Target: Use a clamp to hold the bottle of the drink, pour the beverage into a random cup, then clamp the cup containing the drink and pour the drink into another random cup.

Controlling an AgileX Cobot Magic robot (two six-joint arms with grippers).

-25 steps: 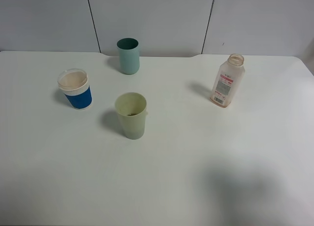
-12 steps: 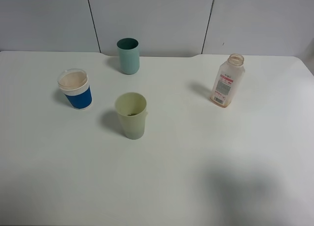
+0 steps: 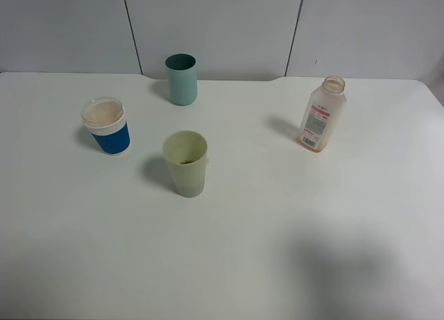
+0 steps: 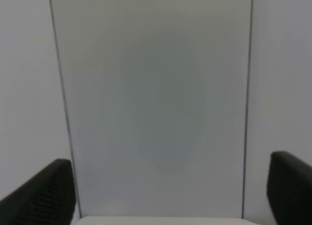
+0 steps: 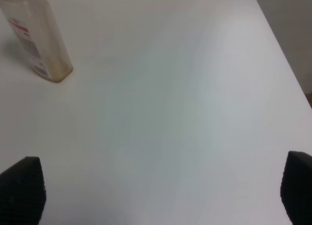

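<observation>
— Right gripper (image 5: 160, 186)?
— Spread wide, empty; left gripper (image 4: 165, 186) likewise.
— Bottle (image 3: 321, 115)?
— Far right on the table (image 3: 277, 250), upright, long axis vertical, open mouth up. Three cups (image 3: 186, 164) stand well left of it.

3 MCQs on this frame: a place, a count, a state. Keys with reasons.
1. Where does the bottle stand in the high view?
A. left of the cups
B. between two cups
C. right of all cups
2. How many cups are on the table?
A. three
B. two
C. four
3. The bottle is:
A. lying down
B. upright, uncapped
C. upright, capped
1 C: it stands right of the teal cup, blue-sleeved cup and pale green cup.
2 A: those three.
3 B: its open mouth faces up.
</observation>
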